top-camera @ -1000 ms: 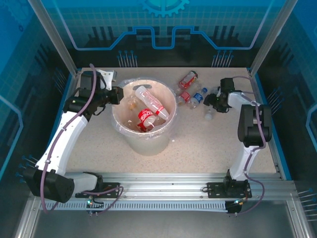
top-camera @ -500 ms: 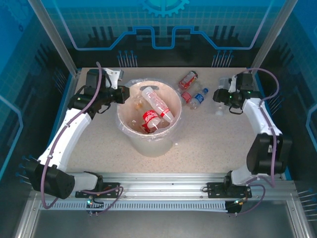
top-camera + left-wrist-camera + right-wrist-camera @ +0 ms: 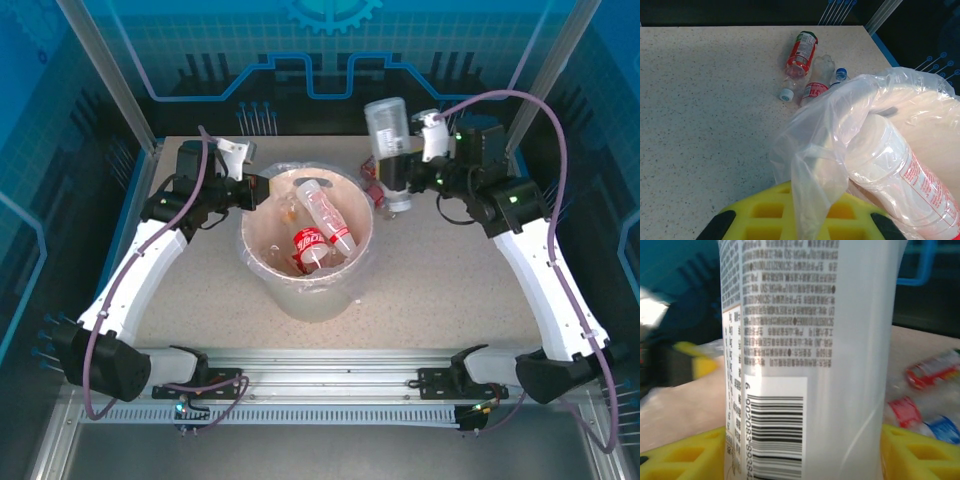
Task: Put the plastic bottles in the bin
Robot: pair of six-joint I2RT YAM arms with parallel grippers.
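My right claw (image 3: 398, 172) grips a white-labelled plastic bottle (image 3: 387, 125) beside the part-filled round cream-white plastic bin (image 3: 300, 295). My left claw (image 3: 262, 190) pinches its clear liner (image 3: 815, 145), and red-labelled bottles (image 3: 801, 52) wait behind it.

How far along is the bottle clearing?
Done: a red-labelled bottle and a clear red-printed bottle lie in the bin. In hand: the right fingers hold a white-labelled bottle raised beside the bin; the left fingers pinch its bag liner. Remaining: on the table, a red-wrapped bottle, a clear red-banded bottle and a blue-capped bottle, at least.
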